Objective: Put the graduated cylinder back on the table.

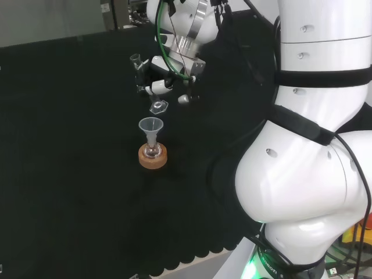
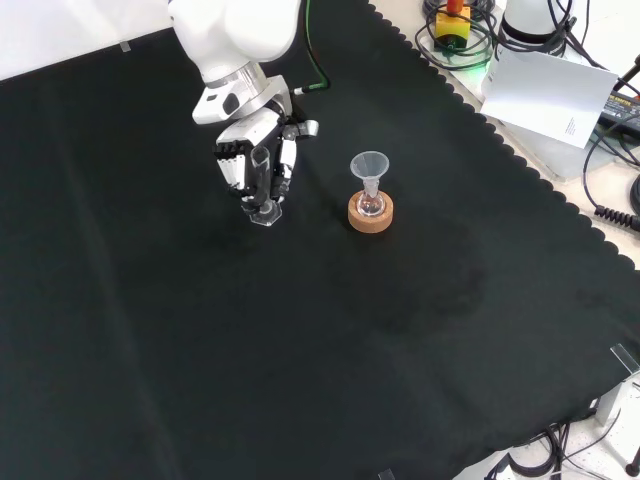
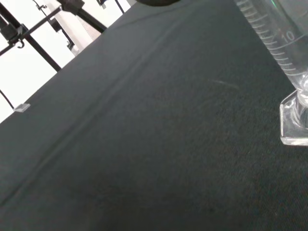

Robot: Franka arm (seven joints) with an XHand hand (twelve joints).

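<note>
In the front view, wide bare black cloth [image 2: 300,360] is lying open to the left of and below the hand [image 2: 255,160], giving free passage there. To its right, a small flask carrying a funnel [image 2: 369,168] is standing on a cork ring [image 2: 370,212] nearby, blocking that side. The graduated cylinder [image 2: 263,185] is occupying the hand's grasp.

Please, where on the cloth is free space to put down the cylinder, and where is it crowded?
The cloth is bare on the whole near side in the front view, and left of the hand too. It is crowded only between the cylinder and the funnel on its cork ring.
</note>
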